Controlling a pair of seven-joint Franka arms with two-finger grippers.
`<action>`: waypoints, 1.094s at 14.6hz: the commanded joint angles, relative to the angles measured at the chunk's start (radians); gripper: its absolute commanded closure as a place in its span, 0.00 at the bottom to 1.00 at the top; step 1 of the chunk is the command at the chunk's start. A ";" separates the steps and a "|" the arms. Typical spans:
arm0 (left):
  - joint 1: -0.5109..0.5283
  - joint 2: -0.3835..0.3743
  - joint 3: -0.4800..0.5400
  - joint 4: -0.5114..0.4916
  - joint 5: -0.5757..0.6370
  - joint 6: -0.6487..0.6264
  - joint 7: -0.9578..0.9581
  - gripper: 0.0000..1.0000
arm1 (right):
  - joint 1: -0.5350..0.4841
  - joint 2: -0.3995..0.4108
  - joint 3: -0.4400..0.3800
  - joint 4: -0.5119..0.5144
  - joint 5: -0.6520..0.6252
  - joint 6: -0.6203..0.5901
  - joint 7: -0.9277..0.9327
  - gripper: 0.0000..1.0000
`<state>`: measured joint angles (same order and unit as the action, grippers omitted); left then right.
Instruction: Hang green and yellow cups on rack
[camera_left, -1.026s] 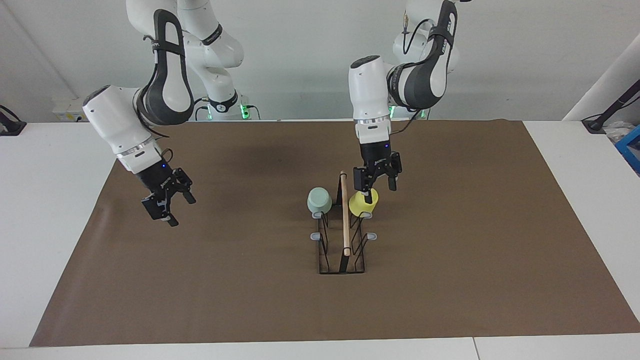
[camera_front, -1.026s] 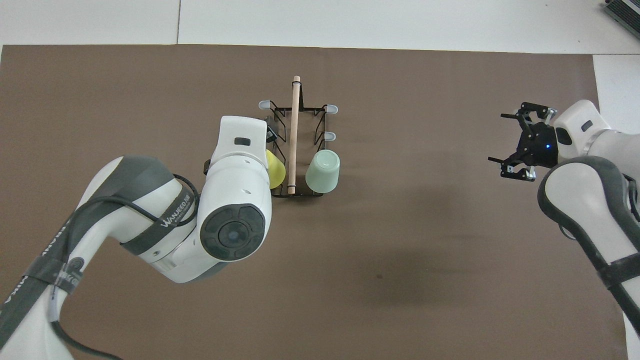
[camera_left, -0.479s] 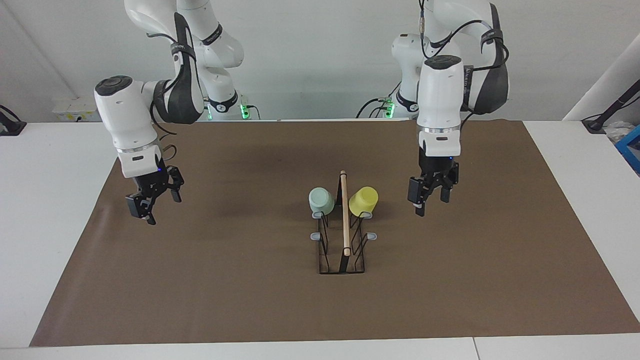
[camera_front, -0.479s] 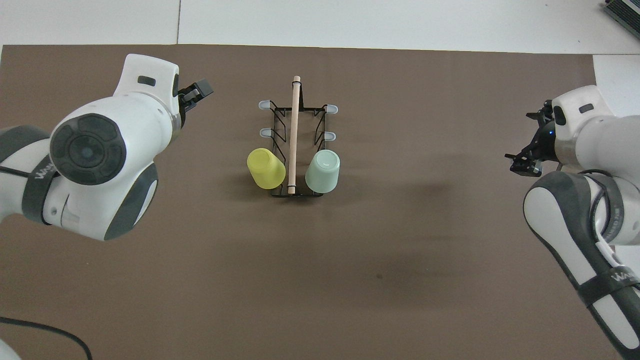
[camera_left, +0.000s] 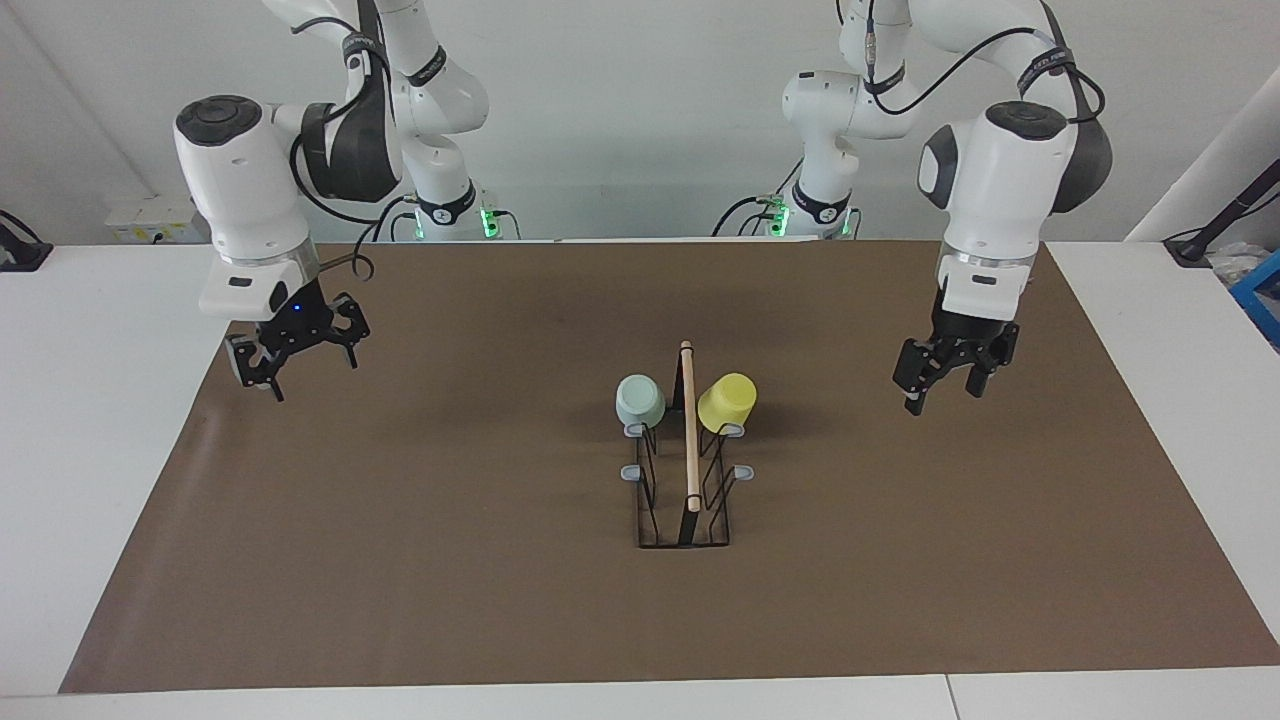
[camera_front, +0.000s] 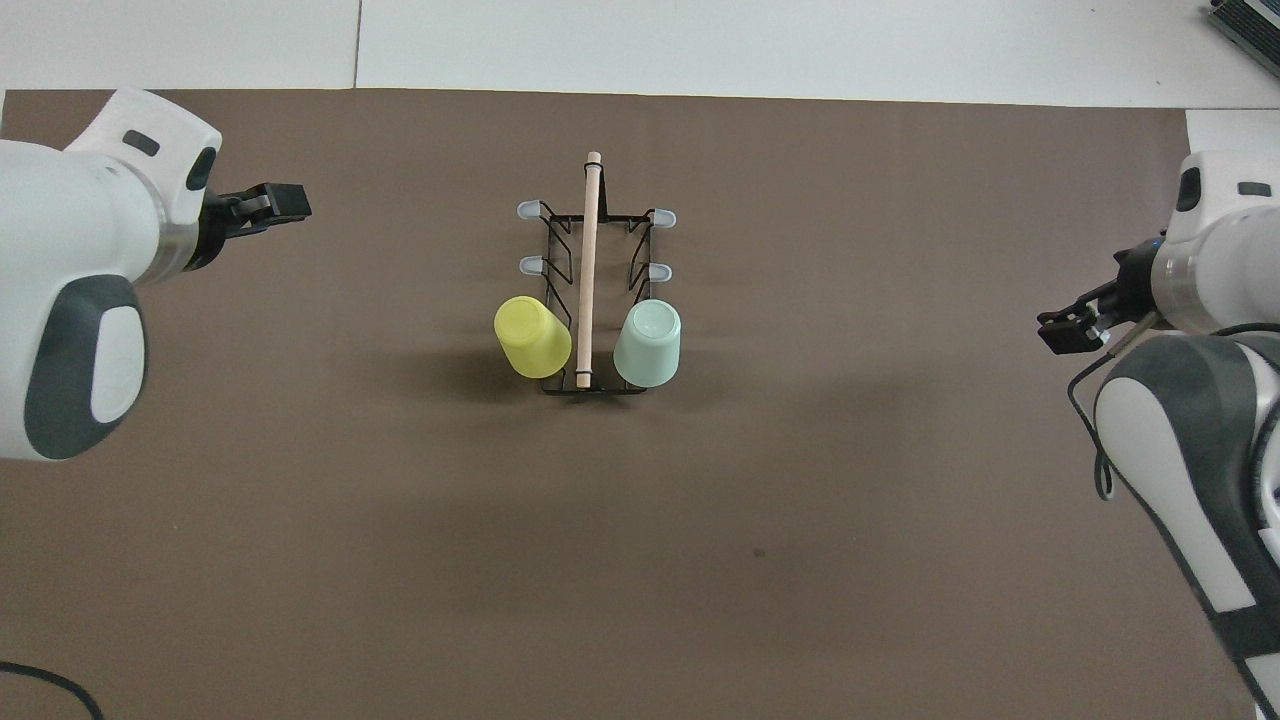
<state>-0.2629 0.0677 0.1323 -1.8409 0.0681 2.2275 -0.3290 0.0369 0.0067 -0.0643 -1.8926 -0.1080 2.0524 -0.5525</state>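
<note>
The rack (camera_left: 685, 455) stands mid-counter on the brown mat (camera_left: 400, 560), its wooden rod (camera_front: 588, 268) running along the top. Both cups hang on the pair of pegs at the rack's end nearest the robots: the yellow cup (camera_left: 727, 402) on the side toward the left arm, the green cup (camera_left: 640, 400) on the side toward the right arm, each tilted with its base up and outward. The four other pegs (camera_front: 528, 210) are bare.

The left gripper (camera_left: 940, 385) hangs in the air over the mat toward the left arm's end of the counter, jaws apart and holding nothing; the yellow cup sits well apart from them, toward the counter's middle. The right gripper (camera_left: 290, 362) hangs over the mat's edge at the right arm's end, jaws also apart and holding nothing, with the green cup well apart from them, likewise toward the middle. Neither gripper touches the rack or a cup.
</note>
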 joint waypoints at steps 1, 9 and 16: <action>0.063 -0.042 -0.010 -0.001 -0.045 -0.115 0.218 0.00 | 0.009 -0.001 -0.015 0.110 -0.019 -0.192 0.236 0.00; 0.113 -0.054 -0.003 0.153 -0.083 -0.475 0.453 0.00 | -0.052 -0.056 -0.026 0.248 0.125 -0.584 0.540 0.00; 0.096 -0.097 -0.014 0.218 -0.082 -0.654 0.492 0.00 | -0.041 -0.076 -0.015 0.236 0.079 -0.584 0.487 0.00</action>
<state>-0.1569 0.0046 0.1081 -1.6191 0.0005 1.6115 0.1409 -0.0043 -0.0553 -0.0857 -1.6508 -0.0064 1.4725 -0.0302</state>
